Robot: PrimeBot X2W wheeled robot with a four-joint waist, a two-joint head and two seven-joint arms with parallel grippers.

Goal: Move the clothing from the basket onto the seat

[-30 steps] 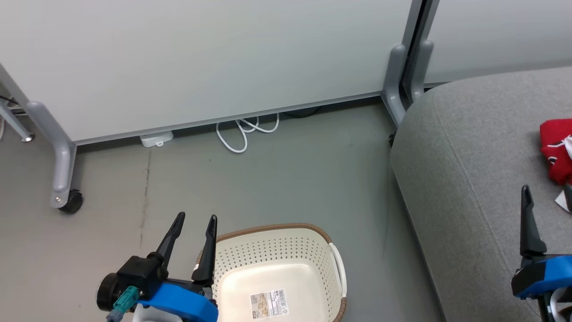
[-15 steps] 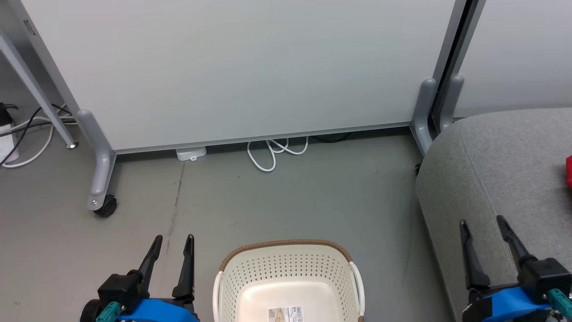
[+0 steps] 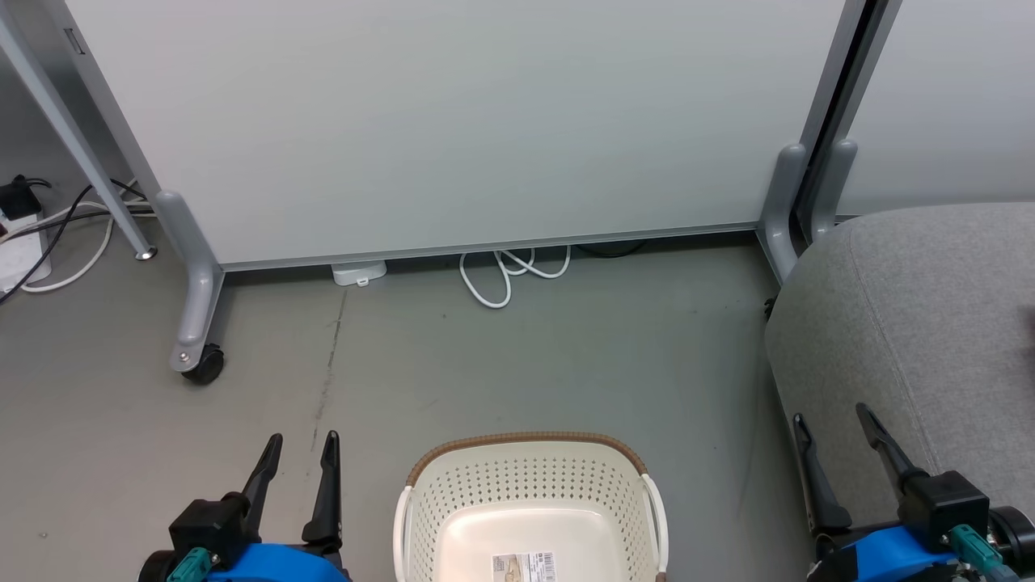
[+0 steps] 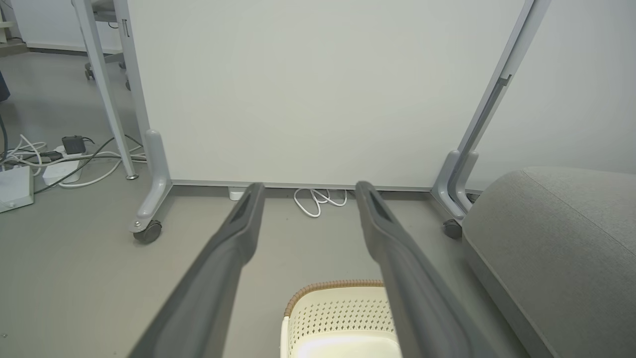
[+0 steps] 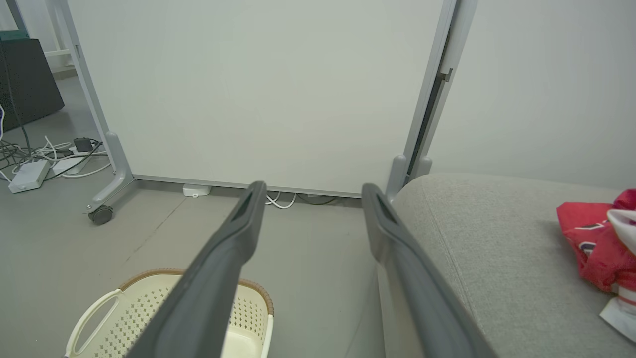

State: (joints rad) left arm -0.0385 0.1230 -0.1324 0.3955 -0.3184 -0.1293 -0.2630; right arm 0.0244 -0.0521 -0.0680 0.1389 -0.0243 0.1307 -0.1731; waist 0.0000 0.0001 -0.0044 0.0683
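**Status.** The basket (image 3: 530, 485) stands upright on the floor (image 3: 566, 364), in front of the robot and between its two arms. Its bottom is bare as far as the head view shows, apart from a sticker (image 3: 524, 566). The near part is cut off by the view's edge. The seat (image 3: 930, 323) stands to the right, its rounded corner near the basket with a strip of floor between them. The clothing (image 5: 596, 243) lies in a red heap on top of the seat, well apart from that corner.

**End effectors.** The left end effector (image 3: 302, 436) hangs over the floor just left of the basket, fingers spread wide with nothing between them. The right end effector (image 3: 831, 412) hangs at the seat's left edge, likewise wide and empty. Both point forward toward the partition (image 3: 453, 121), clear of basket and clothing.

**Assessment.** This posture probably serves as a neutral stance. Neither arm blocks the head view of the basket, so its contents can be checked. With the basket apparently empty and clothing on the seat, no transfer into the basket appears to have been made, subject to the hidden near part
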